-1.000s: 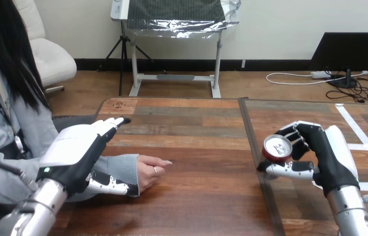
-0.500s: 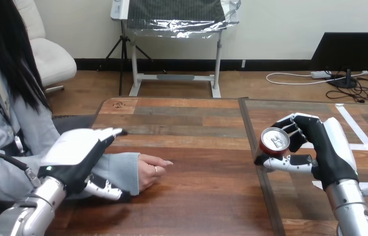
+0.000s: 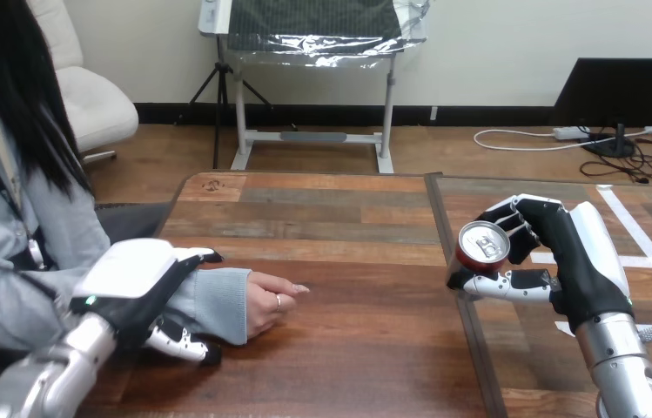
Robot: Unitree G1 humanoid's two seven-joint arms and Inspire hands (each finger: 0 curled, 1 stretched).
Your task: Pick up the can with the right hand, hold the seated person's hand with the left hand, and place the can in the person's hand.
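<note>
Your left hand (image 3: pixel 135 283) has lowered over the person's sleeved wrist (image 3: pixel 218 300) (clasp or mere rest, you cannot tell) to steady it, while the right hand (image 3: pixel 579 261) wraps the can (image 3: pixel 483 246) clear of the desk (image 3: pixel 348 261) for handover.

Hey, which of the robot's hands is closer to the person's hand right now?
Left. The left hand sits over the sleeve just behind the person's hand; the right hand is far across the table, holding the can.
</note>
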